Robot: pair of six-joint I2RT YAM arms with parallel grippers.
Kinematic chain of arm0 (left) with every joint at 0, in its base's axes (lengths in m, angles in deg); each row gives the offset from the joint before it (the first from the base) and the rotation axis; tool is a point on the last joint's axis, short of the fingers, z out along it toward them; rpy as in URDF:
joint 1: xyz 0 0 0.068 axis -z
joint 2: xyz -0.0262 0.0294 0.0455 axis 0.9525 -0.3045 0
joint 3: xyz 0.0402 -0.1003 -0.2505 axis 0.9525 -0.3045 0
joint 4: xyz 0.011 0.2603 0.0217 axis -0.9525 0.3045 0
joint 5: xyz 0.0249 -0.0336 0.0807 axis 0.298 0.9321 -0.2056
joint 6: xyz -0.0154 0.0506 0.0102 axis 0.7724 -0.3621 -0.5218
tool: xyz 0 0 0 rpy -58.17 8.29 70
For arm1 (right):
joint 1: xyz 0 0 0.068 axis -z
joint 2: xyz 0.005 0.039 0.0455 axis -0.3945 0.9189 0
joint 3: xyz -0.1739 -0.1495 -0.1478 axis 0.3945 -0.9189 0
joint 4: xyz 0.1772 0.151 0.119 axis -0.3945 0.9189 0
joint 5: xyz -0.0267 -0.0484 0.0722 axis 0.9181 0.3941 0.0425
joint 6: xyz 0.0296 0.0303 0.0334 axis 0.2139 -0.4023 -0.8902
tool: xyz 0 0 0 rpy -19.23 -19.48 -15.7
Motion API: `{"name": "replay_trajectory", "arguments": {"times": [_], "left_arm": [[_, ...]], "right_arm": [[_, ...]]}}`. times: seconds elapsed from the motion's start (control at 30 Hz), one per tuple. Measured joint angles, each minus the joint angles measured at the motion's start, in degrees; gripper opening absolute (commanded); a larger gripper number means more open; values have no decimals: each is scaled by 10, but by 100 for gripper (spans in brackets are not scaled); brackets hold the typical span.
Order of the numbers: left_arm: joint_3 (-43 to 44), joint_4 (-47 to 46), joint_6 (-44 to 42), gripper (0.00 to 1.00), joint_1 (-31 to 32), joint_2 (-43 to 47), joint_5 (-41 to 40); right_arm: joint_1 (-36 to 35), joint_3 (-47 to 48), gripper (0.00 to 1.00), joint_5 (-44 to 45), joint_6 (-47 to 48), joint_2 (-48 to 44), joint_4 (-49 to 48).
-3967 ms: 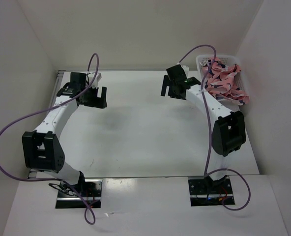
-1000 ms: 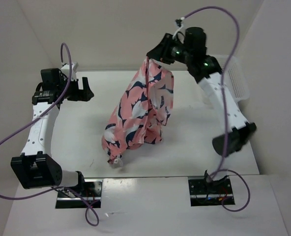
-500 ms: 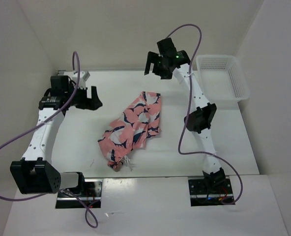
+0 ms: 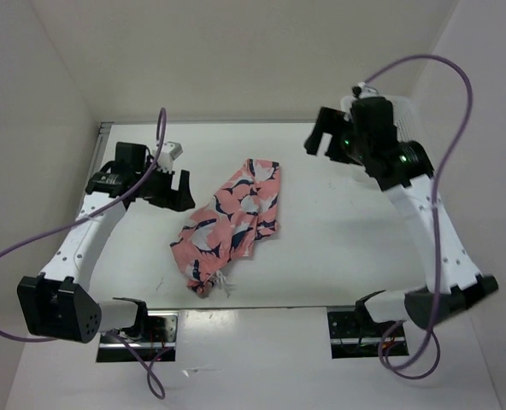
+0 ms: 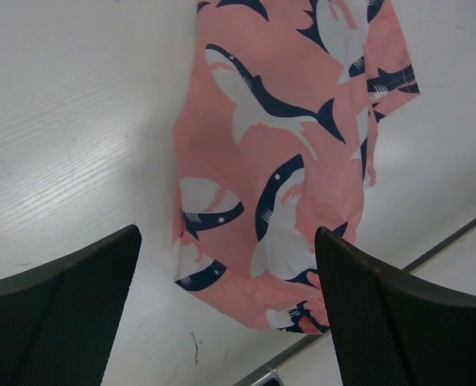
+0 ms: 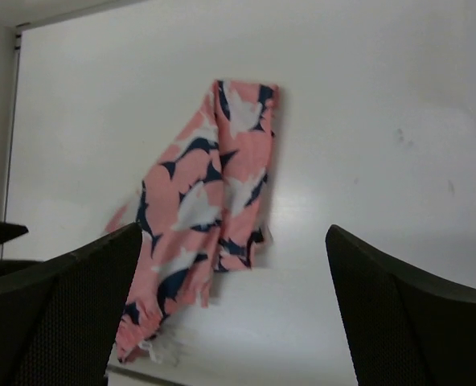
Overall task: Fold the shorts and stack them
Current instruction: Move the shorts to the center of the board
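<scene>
The shorts (image 4: pixel 227 224), salmon-pink with navy-and-white sharks, lie crumpled in a long diagonal strip on the white table, drawstring end toward the front edge. They also show in the left wrist view (image 5: pixel 282 153) and the right wrist view (image 6: pixel 198 205). My left gripper (image 4: pixel 174 190) is open and empty, hovering just left of the shorts; its view (image 5: pixel 230 322) looks down on the cloth's near end. My right gripper (image 4: pixel 321 141) is open and empty, raised to the right of and behind the shorts, well apart from them (image 6: pixel 234 314).
The white mesh basket (image 4: pixel 412 120) stands at the back right, mostly hidden behind my right arm. The table's front edge (image 4: pixel 261 305) runs just beyond the shorts' drawstring end. White walls close in the sides and back.
A second ago my right gripper held the shorts up; it let them drop onto the table and has since swung right. My left gripper has moved closer to the shorts.
</scene>
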Motion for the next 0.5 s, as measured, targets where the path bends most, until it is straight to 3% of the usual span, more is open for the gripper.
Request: {"name": "replay_trajectory", "arguments": {"times": [0.1,0.17,0.3,0.43,0.5], "left_arm": [[2,11,0,95,23,-9,-1],[-8,15,0,94,40,-7,-2],[-25,28,0,91,76,-6,-17],[-14,20,0,86,134,-6,-38],[-1,13,0,83,163,-7,-43]], "right_arm": [[30,-144,100,-13,-9,-113,-26],[-15,-231,100,-15,-28,-159,-66],[-149,-369,100,-61,-76,-148,-173],[-187,-468,80,-69,-121,-118,-228],[-188,-483,81,-56,-135,-118,-233]]}}
